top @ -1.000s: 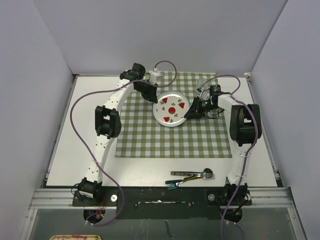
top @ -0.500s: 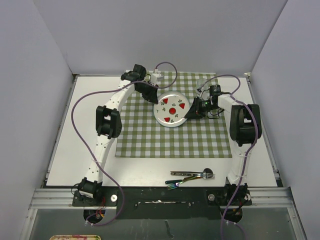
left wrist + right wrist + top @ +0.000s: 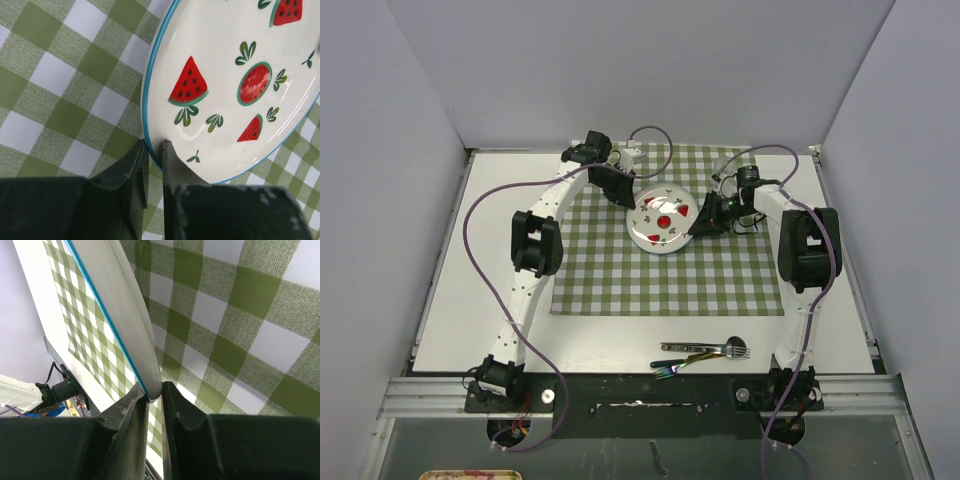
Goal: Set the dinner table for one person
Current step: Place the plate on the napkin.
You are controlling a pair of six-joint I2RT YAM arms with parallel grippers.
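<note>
So the plate [image 3: 661,220] is upper-middle in the top view, over the cloth [image 3: 620,280] on the worktop [image 3: 480,300]. Both the left gripper [image 3: 154,151] and right gripper [image 3: 154,392] are clamped on opposite sides of its rim. It looks glazed and stiff, probably slippery and breakable, so rim pinches seem right.

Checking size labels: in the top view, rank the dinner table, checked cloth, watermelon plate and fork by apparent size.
1. dinner table
2. checked cloth
3. watermelon plate
4. fork, smallest in area, though roughly as long as the plate is wide
</note>
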